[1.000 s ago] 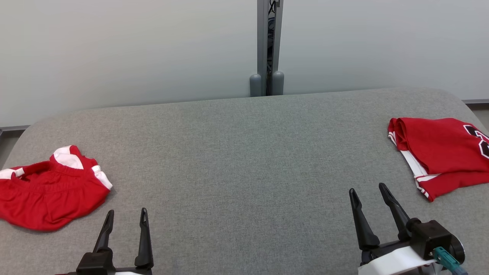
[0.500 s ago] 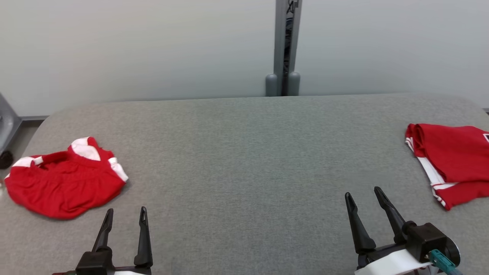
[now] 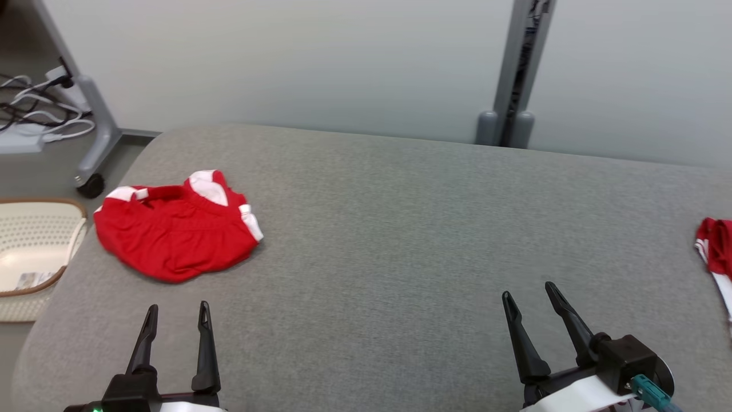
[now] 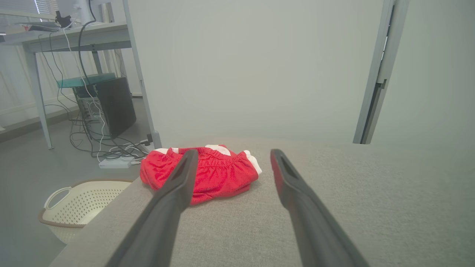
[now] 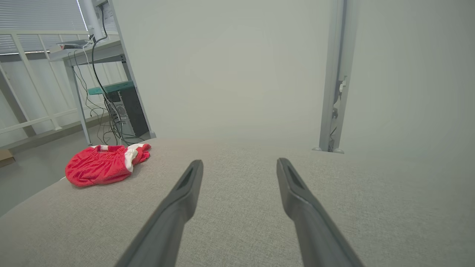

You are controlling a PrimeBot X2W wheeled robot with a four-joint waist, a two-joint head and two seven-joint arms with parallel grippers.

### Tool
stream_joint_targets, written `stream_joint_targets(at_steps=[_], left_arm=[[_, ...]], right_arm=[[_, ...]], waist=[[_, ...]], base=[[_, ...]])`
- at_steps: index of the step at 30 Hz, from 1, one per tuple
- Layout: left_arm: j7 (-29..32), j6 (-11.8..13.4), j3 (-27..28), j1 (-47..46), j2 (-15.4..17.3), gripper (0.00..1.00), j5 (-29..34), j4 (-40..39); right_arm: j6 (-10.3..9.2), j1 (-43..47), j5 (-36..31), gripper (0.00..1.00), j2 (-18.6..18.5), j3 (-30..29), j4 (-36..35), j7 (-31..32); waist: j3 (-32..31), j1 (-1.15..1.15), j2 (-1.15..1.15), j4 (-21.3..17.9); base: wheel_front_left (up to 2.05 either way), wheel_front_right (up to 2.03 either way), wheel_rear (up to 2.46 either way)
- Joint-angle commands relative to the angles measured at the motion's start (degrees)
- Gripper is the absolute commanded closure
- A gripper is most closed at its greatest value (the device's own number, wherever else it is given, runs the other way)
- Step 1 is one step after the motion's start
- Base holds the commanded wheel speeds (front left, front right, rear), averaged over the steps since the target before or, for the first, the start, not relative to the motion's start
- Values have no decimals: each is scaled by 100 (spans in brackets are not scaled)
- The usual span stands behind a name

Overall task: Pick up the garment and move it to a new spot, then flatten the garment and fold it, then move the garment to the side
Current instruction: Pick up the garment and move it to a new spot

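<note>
Your red shorts [image 3: 174, 232] lie crumpled just ahead of the left jaws; both arms hover low, jaws released and empty.

Count: 2 red garments. The crumpled garment [image 3: 174, 234] is ahead of the left gripper [image 3: 178, 307]; the second garment [image 3: 715, 252], cut off by the frame, is well right of the right gripper [image 3: 528, 290]. 2 grippers. 1 grey table [image 3: 400, 229] under both. 1 white basket [image 3: 34, 252] left of the left gripper, off the table.
</note>
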Motion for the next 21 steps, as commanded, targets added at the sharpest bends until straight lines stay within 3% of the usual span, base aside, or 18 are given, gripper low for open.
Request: stream_joint_targets(at_steps=[1, 10, 21], left_arm=[[-21, 20, 21, -4, 20, 0, -23, -34], [-21, 64, 65, 44, 18, 0, -94, -74], [-21, 101, 146, 67, 19, 0, -239, -62]], right_arm=[[2, -60, 31, 0, -23, -5, -10, -29], [2, -67, 49, 0, -25, 55, 43, -29], [2, -51, -21, 0, -25, 93, 73, -28]], waist=[[30, 0, 0, 191], [59, 0, 0, 595], [82, 0, 0, 660]], base=[[0, 0, 0], [0, 0, 0], [0, 0, 0]])
